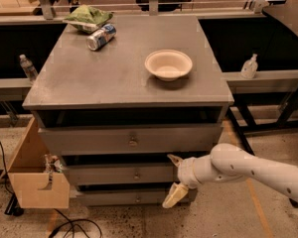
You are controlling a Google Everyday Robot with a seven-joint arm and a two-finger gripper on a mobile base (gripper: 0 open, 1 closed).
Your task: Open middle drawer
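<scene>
Where the arm comes in: white jointed robot arm [248,170], from the lower right and low, at drawer height, which suits a straight pull.
Gripper: gripper [174,178] just in front of the cabinet's right half; fingers spread wide, nothing between them. Upper tip is near the middle front's top edge, cream lower pad over the front below.
Bottom front: thin grey bottom drawer [114,198], shut.
Task's thing: grey wide shallow middle drawer [104,175], second of three, looks shut. Its small round metal knob [136,175] lies left of the gripper, apart from it.
Next, as I judge: shift left to bracket the knob, then close.
Top front: tall grey top drawer [89,142], shut.
Left side: brown cardboard box [39,190] beside the cabinet.
Grey cabinet top [114,78]: cream round bowl [168,65], silver can [101,37] on its side, crumpled green bag [88,16].
Behind: clear plastic bottles [28,68] on side ledges.
</scene>
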